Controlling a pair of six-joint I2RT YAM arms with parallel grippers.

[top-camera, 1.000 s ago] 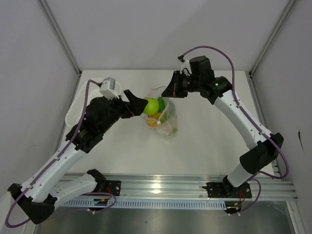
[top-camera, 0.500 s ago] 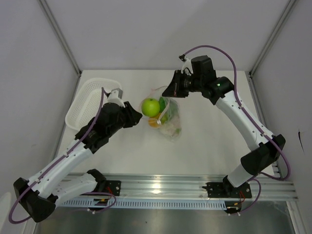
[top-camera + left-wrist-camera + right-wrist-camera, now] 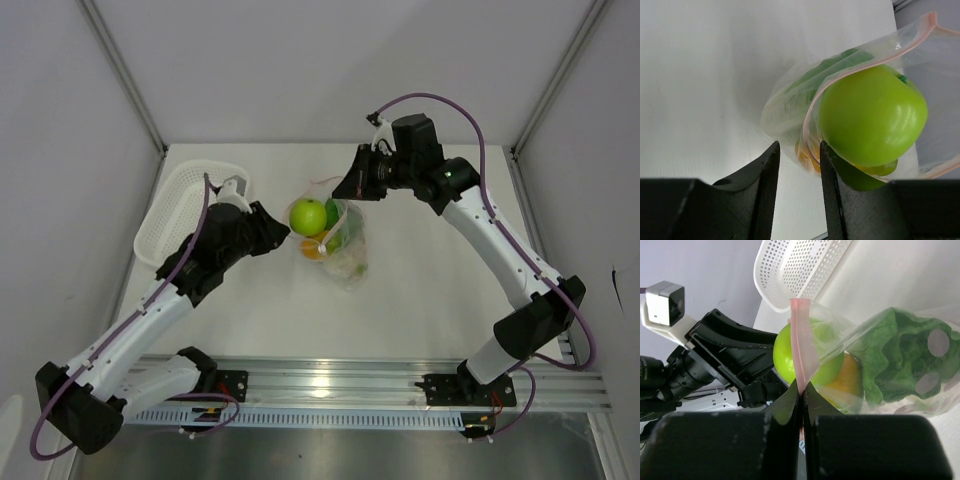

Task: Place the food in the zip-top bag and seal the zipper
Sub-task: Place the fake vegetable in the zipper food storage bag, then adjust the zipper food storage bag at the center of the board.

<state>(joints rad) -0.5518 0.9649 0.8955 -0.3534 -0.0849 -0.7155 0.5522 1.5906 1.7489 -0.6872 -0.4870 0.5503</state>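
Apple [image 3: 872,115] sits in bag [image 3: 785,105] mouth; right hand [image 3: 801,392] pinches zipper [image 3: 802,340]; left hand [image 3: 799,147] parted, empty.

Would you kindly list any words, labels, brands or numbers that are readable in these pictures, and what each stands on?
None: no readable text shows on the zip-top bag, the green apple or the white basket.
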